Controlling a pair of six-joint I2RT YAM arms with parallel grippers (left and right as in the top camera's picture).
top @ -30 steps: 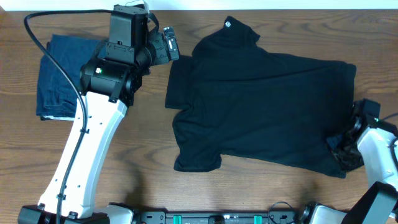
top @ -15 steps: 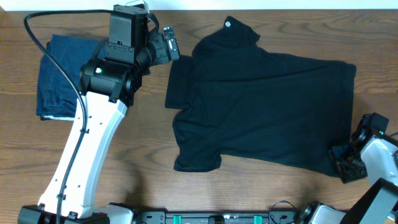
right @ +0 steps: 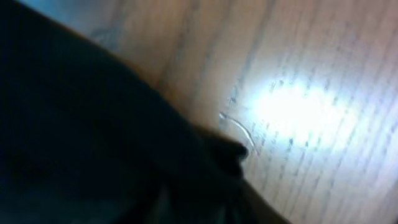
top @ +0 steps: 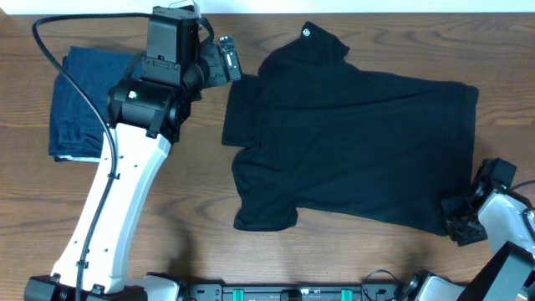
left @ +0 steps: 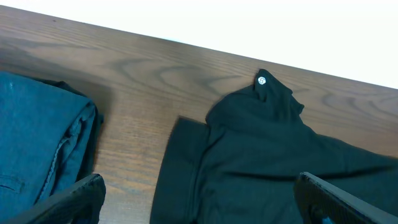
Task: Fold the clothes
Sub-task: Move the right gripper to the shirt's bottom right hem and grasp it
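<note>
The left gripper (top: 224, 60) has its fingers (left: 74, 199) spread wide apart and holds nothing; in the left wrist view they frame the far left part of the shirt from above, clear of the fabric. The right gripper (top: 462, 221) sits low at the near right corner of the black T-shirt (top: 351, 142), where its dark fingers merge with the dark cloth. The right wrist view is blurred and shows only black fabric close to the lens over lit wood grain, so it cannot be determined whether these fingers are apart or clamped on the cloth. The T-shirt lies spread flat on the wooden table (top: 192, 192), centre to right, with its round sleeve logo (top: 307, 33) at the far edge and one sleeve pointing left. A folded dark blue garment (top: 75, 109) lies at the far left, well apart from the T-shirt, beside the left arm.
</note>
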